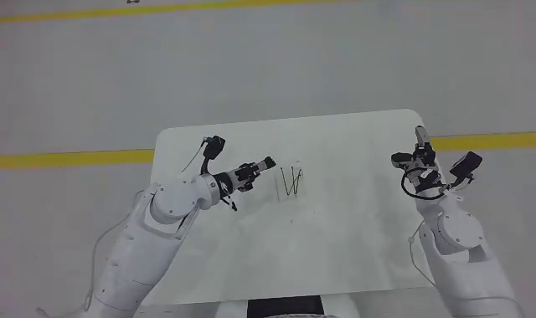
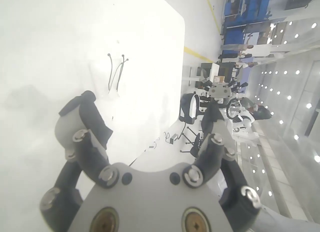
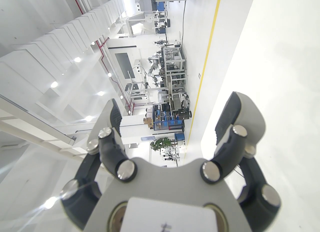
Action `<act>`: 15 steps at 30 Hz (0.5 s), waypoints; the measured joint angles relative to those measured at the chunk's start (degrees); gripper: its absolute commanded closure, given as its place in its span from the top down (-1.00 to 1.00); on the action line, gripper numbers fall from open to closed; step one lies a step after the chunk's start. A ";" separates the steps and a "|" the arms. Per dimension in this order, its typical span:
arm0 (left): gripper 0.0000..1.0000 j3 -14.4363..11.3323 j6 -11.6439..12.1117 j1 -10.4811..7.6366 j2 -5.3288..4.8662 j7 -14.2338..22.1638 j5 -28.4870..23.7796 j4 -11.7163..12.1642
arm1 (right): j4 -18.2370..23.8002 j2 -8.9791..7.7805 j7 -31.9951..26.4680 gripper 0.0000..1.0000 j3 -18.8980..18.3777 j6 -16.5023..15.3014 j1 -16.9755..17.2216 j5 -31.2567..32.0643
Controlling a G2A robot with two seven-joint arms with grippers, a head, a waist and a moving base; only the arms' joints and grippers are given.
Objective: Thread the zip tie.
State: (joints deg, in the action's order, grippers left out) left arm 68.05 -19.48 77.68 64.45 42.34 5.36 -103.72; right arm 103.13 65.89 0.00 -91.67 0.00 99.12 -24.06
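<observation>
Jaws: left gripper (image 2: 150, 100) spread wide, nothing between them; right gripper (image 3: 173, 97) likewise wide and empty; zip ties (image 1: 291, 182) lie loose near the middle of the table (image 1: 360, 234), a small bunch of thin black strips that overlap, so I cannot count them for sure; in the top view their long axis runs roughly toward-and-away from the robot, i.e. across the line the left gripper points along; they sit just ahead of the left fingertips, offset a little to the robot's near side, not between the jaws and not touched; right gripper is at the table's right edge, pointing out over the floor, well apart from the ties; left arm is clearly nearer, so my read is it takes the first pick; in the left wrist view one finger (image 2: 85, 118) shows against the table and the other against the room behind, so the opening looks turned on edge; judgement: it needs a short advance plus a drop, fingers straddling one strip across its width; a faint clear sheet (image 1: 285, 196) seems to lie under or around the ties, cannot tell which; risk: pinching two strips at once; threading not yet begun.
</observation>
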 measured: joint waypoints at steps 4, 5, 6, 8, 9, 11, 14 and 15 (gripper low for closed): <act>1.00 -0.04 0.02 -0.03 0.01 0.02 0.02 -0.02 | 0.00 0.00 0.00 1.00 0.00 0.00 0.00 0.00; 1.00 -0.60 0.20 -0.48 0.04 0.33 0.51 -0.07 | 0.00 0.00 0.00 1.00 0.00 0.00 0.00 0.00; 1.00 -1.43 0.22 -1.16 0.06 0.76 1.39 -0.04 | 0.00 0.00 0.00 1.00 0.00 0.00 0.00 0.00; 1.00 -3.73 0.03 -3.32 0.17 2.27 3.75 0.36 | 0.00 0.00 0.00 1.00 0.00 0.00 0.00 0.00; 1.00 -4.69 0.00 -4.38 0.26 3.33 4.30 0.74 | 0.00 0.00 0.00 1.00 0.00 0.00 0.00 0.00; 1.00 -6.81 -0.01 -7.17 0.56 5.88 5.01 1.54 | 0.00 0.00 0.00 1.00 0.00 0.00 0.00 0.00; 1.00 -10.27 0.00 -11.10 1.16 8.89 7.53 3.19 | 0.00 0.00 0.00 1.00 0.00 0.00 0.00 0.00; 1.00 -11.42 0.00 -12.20 1.40 9.68 8.59 3.88 | 0.00 0.00 0.00 1.00 0.00 0.00 0.00 0.00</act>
State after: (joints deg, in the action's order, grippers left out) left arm 56.63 -19.48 65.47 65.84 52.02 13.94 -99.84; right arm 103.13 65.89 0.00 -91.67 0.00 99.12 -24.06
